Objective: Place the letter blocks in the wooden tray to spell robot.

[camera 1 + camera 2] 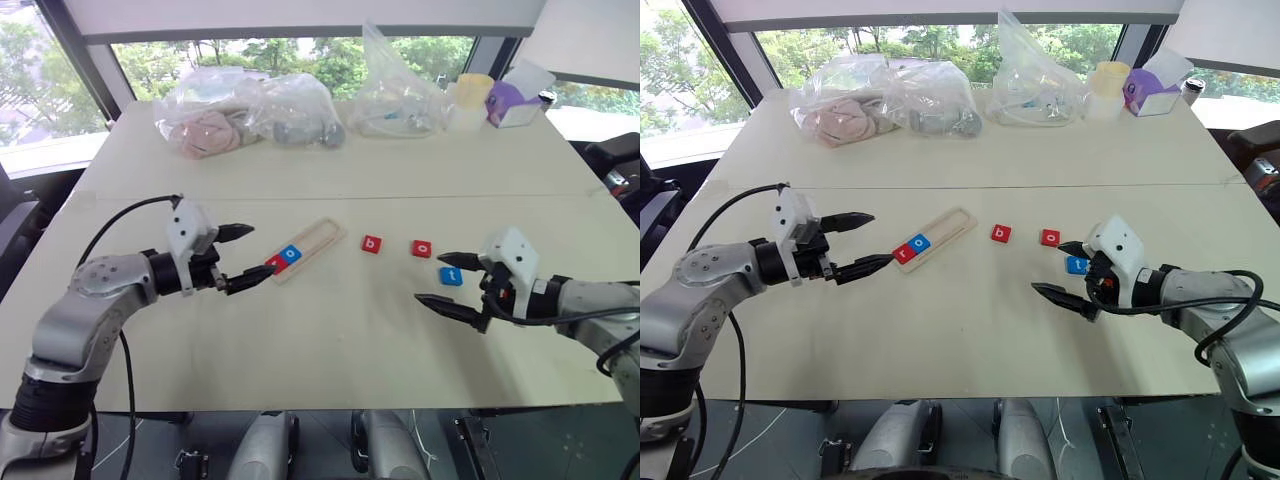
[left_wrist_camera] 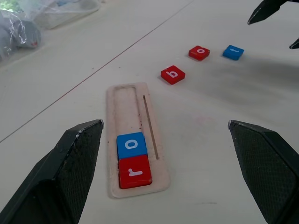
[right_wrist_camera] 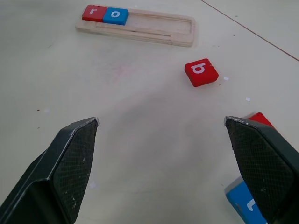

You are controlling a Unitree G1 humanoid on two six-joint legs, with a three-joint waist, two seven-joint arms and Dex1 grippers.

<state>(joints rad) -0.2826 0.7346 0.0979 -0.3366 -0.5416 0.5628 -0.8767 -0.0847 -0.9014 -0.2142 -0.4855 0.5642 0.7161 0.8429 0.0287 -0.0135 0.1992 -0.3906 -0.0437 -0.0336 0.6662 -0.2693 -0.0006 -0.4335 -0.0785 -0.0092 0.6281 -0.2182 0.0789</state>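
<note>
Both jaws wide, empty: left gripper [image 1: 238, 258], right gripper [image 1: 447, 279]. Red "b" tile [image 1: 371, 244] lies at three o'clock of pale wooden tray [image 1: 318, 235]; light, rigid, thin — probably pinch opposite edges.

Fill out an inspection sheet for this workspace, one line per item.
Surface: pale table, seam running across it.
Job's things: wooden tray holds red r and blue o; red b, red o, blue t loose on the table.
Clutter: plastic bags, yellow cup, purple box at far edge.
Grippers: left gripper open by the tray; right gripper open by the t.
Cables: black cable on left arm.
Surroundings: windows, trees outside.
</note>
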